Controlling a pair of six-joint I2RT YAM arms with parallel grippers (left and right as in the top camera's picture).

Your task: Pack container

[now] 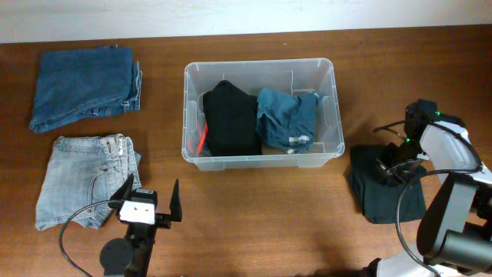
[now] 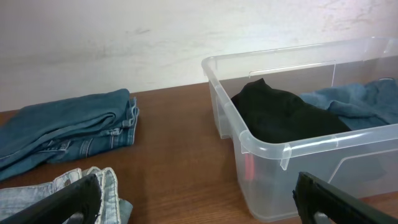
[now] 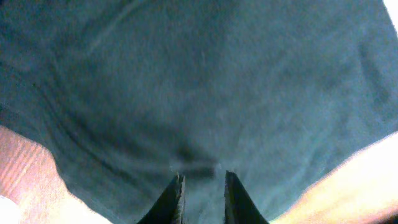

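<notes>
The clear plastic container [image 1: 261, 65] stands mid-table and holds a black garment [image 1: 231, 119] and a blue garment [image 1: 286, 115]. It also shows in the left wrist view [image 2: 249, 140], with the black garment [image 2: 280, 115] and the blue one [image 2: 354, 102] inside. My right gripper [image 1: 388, 171] is down on a dark teal garment [image 1: 384, 196] lying right of the container. In the right wrist view its fingers [image 3: 202, 177] are nearly together, pinching a fold of that garment [image 3: 186, 81]. My left gripper [image 1: 151, 196] is wide open and empty, in front of the container [image 2: 199, 202].
Folded dark blue jeans [image 1: 84, 88] lie at the far left, also in the left wrist view [image 2: 68, 127]. Folded light blue jeans [image 1: 84, 181] lie nearer, beside my left gripper [image 2: 37, 193]. A red item [image 1: 201, 141] shows at the container's left wall.
</notes>
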